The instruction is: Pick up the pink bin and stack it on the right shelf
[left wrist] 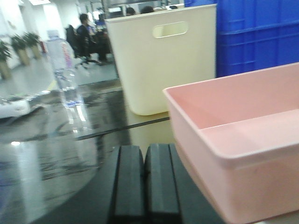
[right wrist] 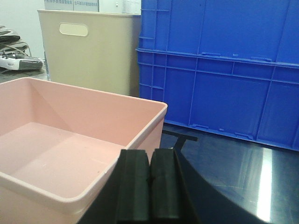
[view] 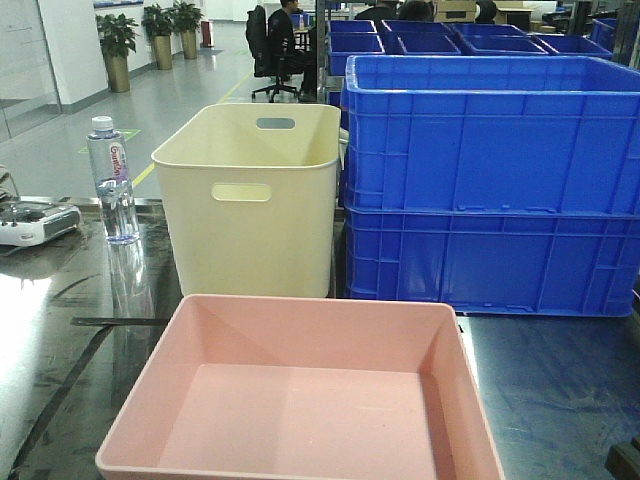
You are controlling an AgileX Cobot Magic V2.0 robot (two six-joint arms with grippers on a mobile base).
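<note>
1. Left wrist view: the left hand has its two black ribbed fingers pressed together with nothing between them, well above the glossy black tabletop, just beside the left wall of the shallow pale-pink rectangular plastic bin.
2. Right wrist view: the right hand also has its dark fingers closed against each other on nothing, at the pink bin's near right corner; whether it touches the rim cannot be told.
3. Front-facing view: the pink bin sits empty and level on the dark mirror-like tabletop, nearest the camera.
4. Just behind it stands a taller cream plastic bin with handle cutouts.
5. Right of the cream bin, two blue ribbed plastic crates are stacked, close beside it.
6. Left of the cream bin stands a clear plastic water bottle, upright, with a small white device further left.
7. Beyond, a person sits on a black office chair, with potted plants along the floor.
</note>
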